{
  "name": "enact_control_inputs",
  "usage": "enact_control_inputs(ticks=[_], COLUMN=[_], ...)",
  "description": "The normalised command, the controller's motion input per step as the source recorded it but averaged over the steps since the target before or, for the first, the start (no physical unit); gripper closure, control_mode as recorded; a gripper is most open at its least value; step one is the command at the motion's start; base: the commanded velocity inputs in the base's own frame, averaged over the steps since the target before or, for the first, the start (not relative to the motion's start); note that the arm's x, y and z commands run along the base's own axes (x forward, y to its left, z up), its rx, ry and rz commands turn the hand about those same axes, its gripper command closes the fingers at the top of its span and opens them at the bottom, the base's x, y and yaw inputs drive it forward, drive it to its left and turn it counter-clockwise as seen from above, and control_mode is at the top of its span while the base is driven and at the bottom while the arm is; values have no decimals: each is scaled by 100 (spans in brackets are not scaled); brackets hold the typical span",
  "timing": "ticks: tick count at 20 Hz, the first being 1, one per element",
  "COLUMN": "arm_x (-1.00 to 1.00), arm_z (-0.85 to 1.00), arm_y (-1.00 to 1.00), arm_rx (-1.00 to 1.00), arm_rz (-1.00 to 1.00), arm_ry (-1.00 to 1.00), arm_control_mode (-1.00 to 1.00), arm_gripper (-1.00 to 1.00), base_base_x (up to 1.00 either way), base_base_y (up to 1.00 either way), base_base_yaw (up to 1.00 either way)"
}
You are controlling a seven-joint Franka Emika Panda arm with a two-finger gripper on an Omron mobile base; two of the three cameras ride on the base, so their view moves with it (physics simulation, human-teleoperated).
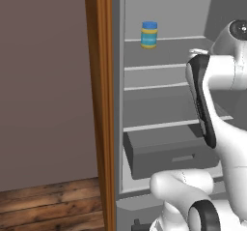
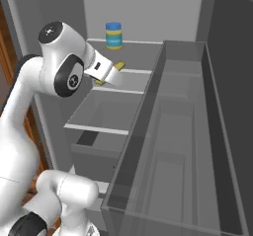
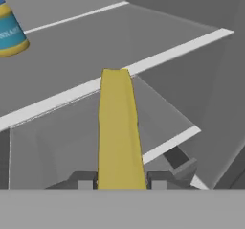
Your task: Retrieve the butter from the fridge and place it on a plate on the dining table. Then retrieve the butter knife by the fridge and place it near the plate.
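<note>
The gripper (image 3: 119, 181) is clamped on the butter (image 3: 118, 132), a yellow stick held out over the grey shelves inside the open fridge (image 2: 148, 13). Up on a higher shelf stands a blue-lidded jar (image 2: 113, 35); its label lettering is too cropped to read. The open fridge door (image 2: 197, 131) stands close alongside.

The left base view looks forward from behind the arm's left side into the open fridge (image 1: 164, 104), with the jar (image 1: 149, 34) at upper centre. The right base view faces the same fridge (image 2: 148, 22) interior from the right, sharing the shelves and jar (image 2: 113, 35). The hand view sits close above a shelf (image 3: 158, 55), looking along the jaws, with the jar (image 3: 9, 34) at its upper left.
</note>
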Motion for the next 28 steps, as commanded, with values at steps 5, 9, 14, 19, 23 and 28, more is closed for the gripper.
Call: enact_control_inputs(ticks=[5,9,14,19,23,28], arm_x=[-93,-56,-52,-50,-46,-31], arm_z=[0,0,0,-1,-27,-49], arm_y=[13,10,31,49,51,53], arm_rx=[0,0,0,0,3,4], arm_rz=[0,2,12,23,22,21], arm_ry=[9,19,23,21,6,3], arm_control_mode=[-100,-100,-100,-100,-100,-100], arm_gripper=[100,100,100,100,100,100], base_base_x=[0,0,0,0,0,0], base_base_y=[0,0,0,0,0,0], base_base_yaw=[0,0,0,0,0,0])
